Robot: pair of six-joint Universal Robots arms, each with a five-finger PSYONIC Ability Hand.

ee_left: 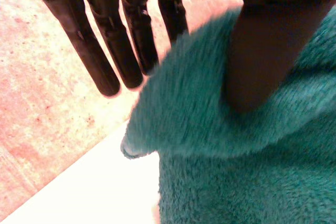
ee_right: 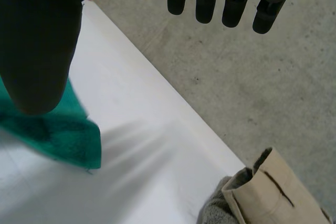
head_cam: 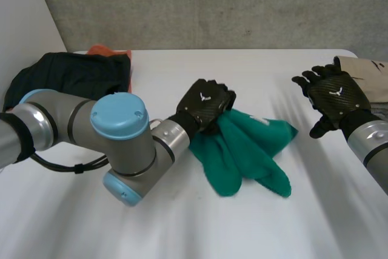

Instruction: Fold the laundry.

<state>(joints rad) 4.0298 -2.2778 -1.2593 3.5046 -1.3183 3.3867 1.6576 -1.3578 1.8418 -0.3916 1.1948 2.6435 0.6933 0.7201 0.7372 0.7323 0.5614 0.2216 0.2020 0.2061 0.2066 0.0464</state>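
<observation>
White table (head_cam: pixel 182 222), grey concrete wall (head_cam: pixel 212 4) behind. One green cloth (head_cam: pixel 248 150) at centre, left hand (head_cam: pixel 205 102) pinching its 11 o'clock corner; right hand (head_cam: pixel 335 95) at 3 o'clock, spread and empty. One dark garment (head_cam: pixel 66 74) at 10 o'clock.

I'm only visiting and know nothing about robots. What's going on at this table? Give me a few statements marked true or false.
1. The left robot hand pinches an edge of the green cloth. True.
2. The right robot hand grips the green cloth too. False: it is open, apart from the cloth, and holds nothing.
3. The green cloth lies folded in a neat square. False: it lies rumpled on the table.
4. A black garment lies at the far corner on the left arm's side. True.
</observation>
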